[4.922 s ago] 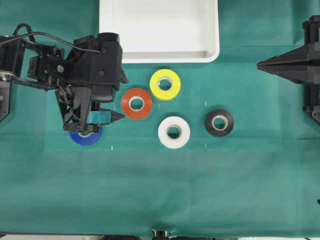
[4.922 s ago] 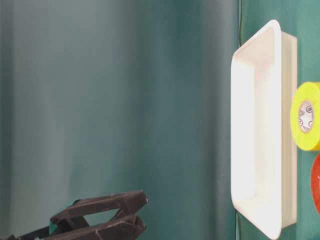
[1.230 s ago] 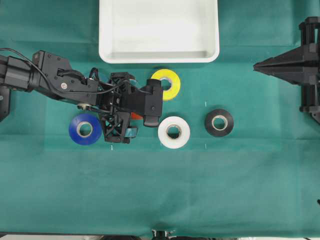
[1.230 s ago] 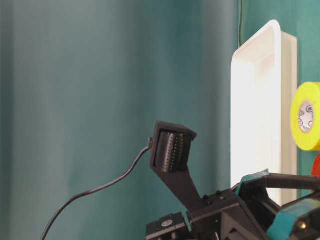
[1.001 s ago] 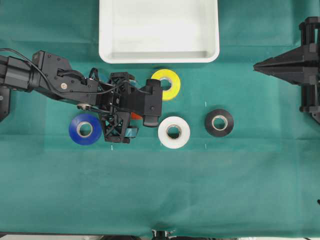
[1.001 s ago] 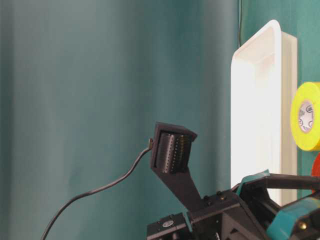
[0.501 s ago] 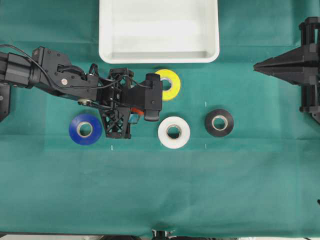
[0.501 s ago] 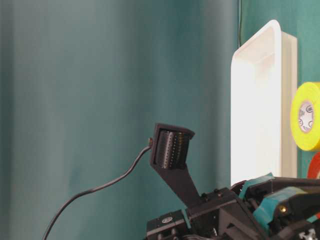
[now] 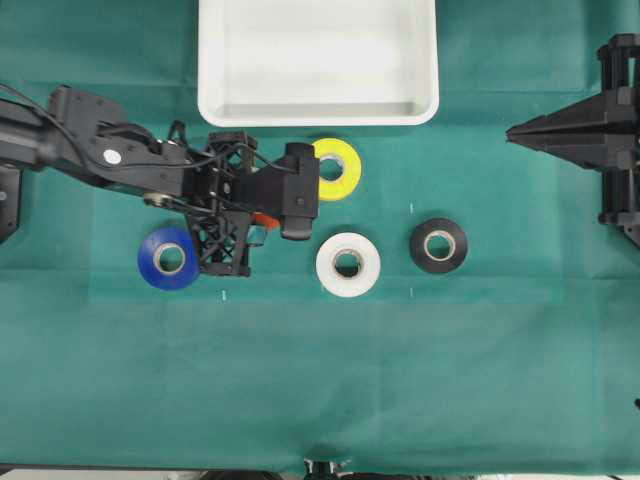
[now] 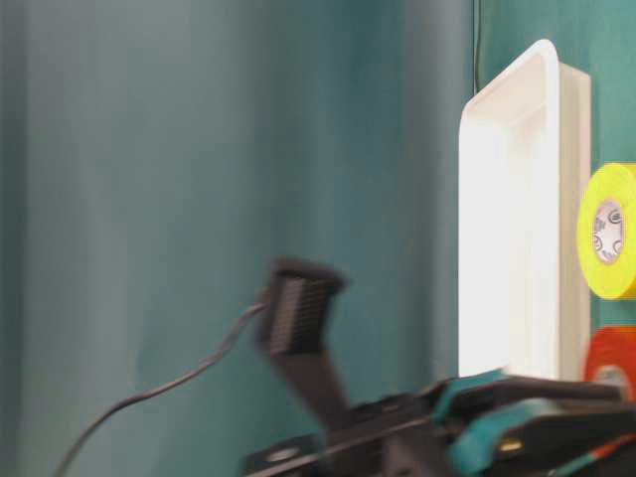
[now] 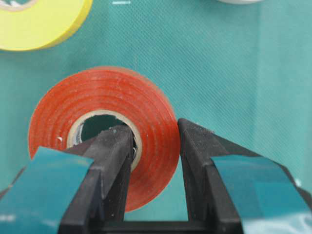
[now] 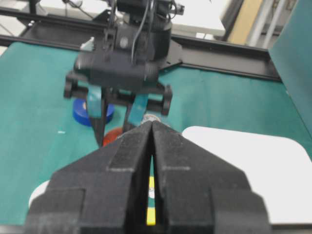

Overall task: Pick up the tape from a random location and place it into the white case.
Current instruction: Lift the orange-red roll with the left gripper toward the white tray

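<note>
Now the tape, the orange-red roll, sits clamped in the left gripper: one finger reaches down through the pale core and the other presses on the outer face, so the roll's wall is pinched between them. From overhead only a sliver of red shows under the gripper's black frame, between the blue roll and the white roll, with the yellow roll just beyond it. Whether the roll has already left the green counter I cannot tell for certain; the table-level view is blurred, and there the red edge appears just below the yellow roll.

The grasp looks made, so the step in hand is the lift. Next comes a carry up and over the yellow roll to the white case, which lies just past that roll. That calls for enough height to clear both the yellow roll and the case's raised rim before letting go over the open interior.

The right gripper is closed on nothing, parked at the far side.
</note>
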You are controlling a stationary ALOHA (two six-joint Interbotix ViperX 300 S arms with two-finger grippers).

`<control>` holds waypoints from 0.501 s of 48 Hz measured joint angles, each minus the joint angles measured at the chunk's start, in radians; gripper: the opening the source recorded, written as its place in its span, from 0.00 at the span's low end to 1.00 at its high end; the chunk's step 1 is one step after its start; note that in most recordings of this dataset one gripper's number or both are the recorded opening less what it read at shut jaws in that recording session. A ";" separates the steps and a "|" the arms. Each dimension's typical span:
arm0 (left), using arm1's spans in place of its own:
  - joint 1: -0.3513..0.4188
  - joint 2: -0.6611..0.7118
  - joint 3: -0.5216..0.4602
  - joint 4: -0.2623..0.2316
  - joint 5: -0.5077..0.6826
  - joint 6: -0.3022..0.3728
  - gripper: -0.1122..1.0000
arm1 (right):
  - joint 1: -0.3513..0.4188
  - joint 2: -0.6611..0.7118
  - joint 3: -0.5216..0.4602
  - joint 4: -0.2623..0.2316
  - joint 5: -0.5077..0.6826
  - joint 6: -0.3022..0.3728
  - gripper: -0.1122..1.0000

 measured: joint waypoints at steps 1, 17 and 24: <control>0.000 -0.011 -0.003 0.002 0.009 0.000 0.32 | 0.000 0.000 0.000 0.000 0.000 0.000 0.10; -0.002 -0.135 -0.089 0.000 0.163 0.003 0.32 | 0.000 0.000 0.000 0.000 0.000 0.000 0.10; -0.002 -0.170 -0.147 0.002 0.245 0.005 0.32 | 0.000 0.000 0.000 0.000 0.000 0.000 0.10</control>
